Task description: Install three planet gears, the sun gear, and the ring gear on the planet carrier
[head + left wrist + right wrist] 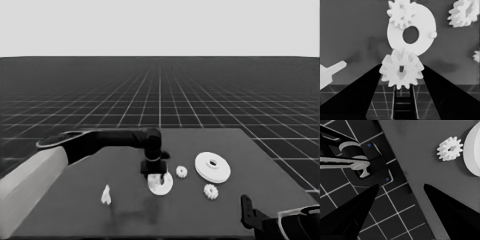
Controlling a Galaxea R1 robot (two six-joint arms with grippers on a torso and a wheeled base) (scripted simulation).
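Head view: left gripper [155, 176] stands over the smaller round part [161, 183] mid-table; larger round part [213, 166] and two loose gears [181, 172] lie right, open table around.
Left wrist view: fingers [363, 92] clamp a gear [402, 71], hole facing camera; another gear [400, 13] is seated.
Right wrist view: right gripper [401, 188] parked at table corner, fingers spread.

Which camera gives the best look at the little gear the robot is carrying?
The left wrist view: the gear fills the middle, teeth clear, between the left end effector's fingers. The head view hides it behind that end effector above the smaller round part. The right wrist view misses it.
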